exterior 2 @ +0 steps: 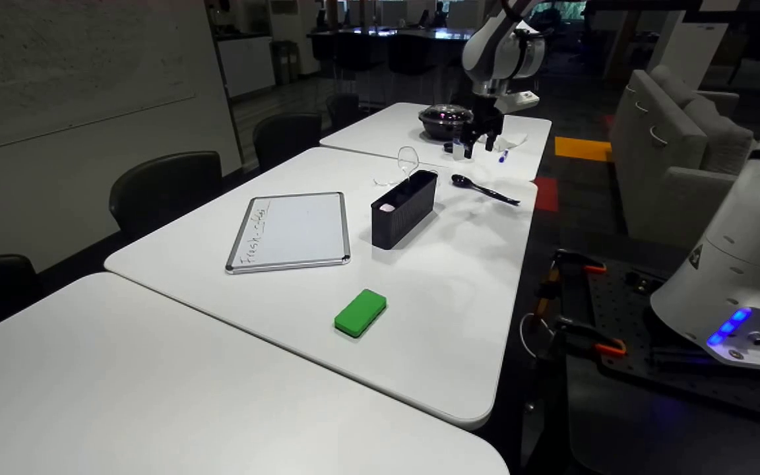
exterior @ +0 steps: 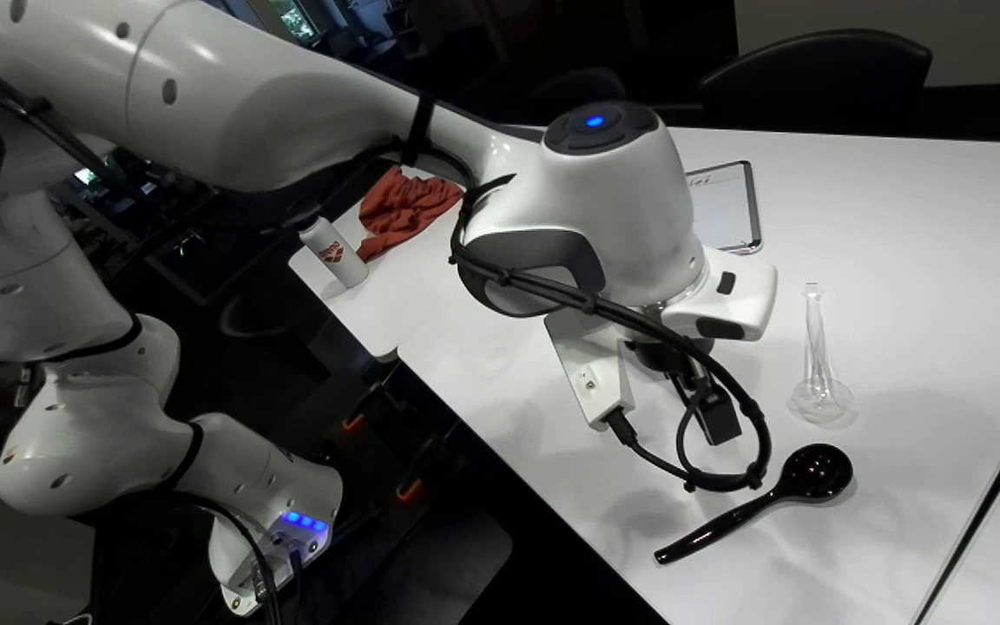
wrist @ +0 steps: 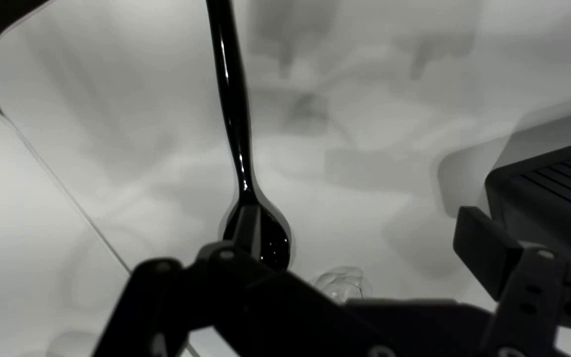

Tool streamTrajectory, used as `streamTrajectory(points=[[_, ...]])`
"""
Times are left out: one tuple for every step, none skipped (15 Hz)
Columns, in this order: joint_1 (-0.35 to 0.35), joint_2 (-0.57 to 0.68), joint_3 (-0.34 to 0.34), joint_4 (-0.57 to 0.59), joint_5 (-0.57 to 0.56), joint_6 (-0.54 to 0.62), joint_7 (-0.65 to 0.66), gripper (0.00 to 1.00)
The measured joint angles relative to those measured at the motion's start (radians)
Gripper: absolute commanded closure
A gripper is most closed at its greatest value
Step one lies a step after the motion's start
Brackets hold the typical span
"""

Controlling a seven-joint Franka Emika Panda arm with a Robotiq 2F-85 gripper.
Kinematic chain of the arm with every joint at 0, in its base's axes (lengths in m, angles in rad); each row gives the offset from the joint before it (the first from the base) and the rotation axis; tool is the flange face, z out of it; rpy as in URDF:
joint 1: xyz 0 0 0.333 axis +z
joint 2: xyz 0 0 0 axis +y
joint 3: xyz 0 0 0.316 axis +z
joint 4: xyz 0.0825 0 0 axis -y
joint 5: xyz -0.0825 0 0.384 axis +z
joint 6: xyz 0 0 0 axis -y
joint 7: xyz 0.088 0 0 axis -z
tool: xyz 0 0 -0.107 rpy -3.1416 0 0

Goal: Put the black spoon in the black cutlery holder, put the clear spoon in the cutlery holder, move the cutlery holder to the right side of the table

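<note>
The black spoon lies on the white table; it also shows in an exterior view and the wrist view. The clear spoon lies beside it; its bowl is partly hidden in the wrist view. The black cutlery holder stands upright, with something pale inside its near end; its ribbed side shows at right in the wrist view. A clear round outline rises at its far end; I cannot tell whether inside or behind. My gripper is open and empty above the table; it shows in both exterior views.
A framed whiteboard panel lies beside the holder. A green eraser lies nearer that camera. A lidded black bowl and a blue marker are on the adjoining table. A red cloth and white bottle lie near the arm.
</note>
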Motion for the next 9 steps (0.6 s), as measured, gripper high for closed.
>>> streamTrajectory(points=[[-0.010, 0.038, -0.002, 0.030, -0.016, 0.000, 0.017, 0.00], [-0.013, 0.063, -0.009, 0.055, -0.043, 0.000, 0.051, 0.00], [-0.013, 0.077, -0.015, 0.075, -0.063, 0.000, 0.079, 0.00], [-0.013, 0.080, -0.018, 0.086, -0.069, 0.000, 0.087, 0.00], [-0.013, 0.080, -0.018, 0.092, -0.071, 0.000, 0.092, 0.00], [-0.012, 0.080, -0.018, 0.095, -0.072, 0.000, 0.096, 0.00], [-0.009, 0.079, -0.018, 0.095, -0.072, 0.000, 0.097, 0.00], [-0.007, 0.080, -0.018, 0.095, -0.072, 0.000, 0.098, 0.00], [-0.010, 0.080, -0.015, 0.095, -0.073, 0.000, 0.098, 0.00]])
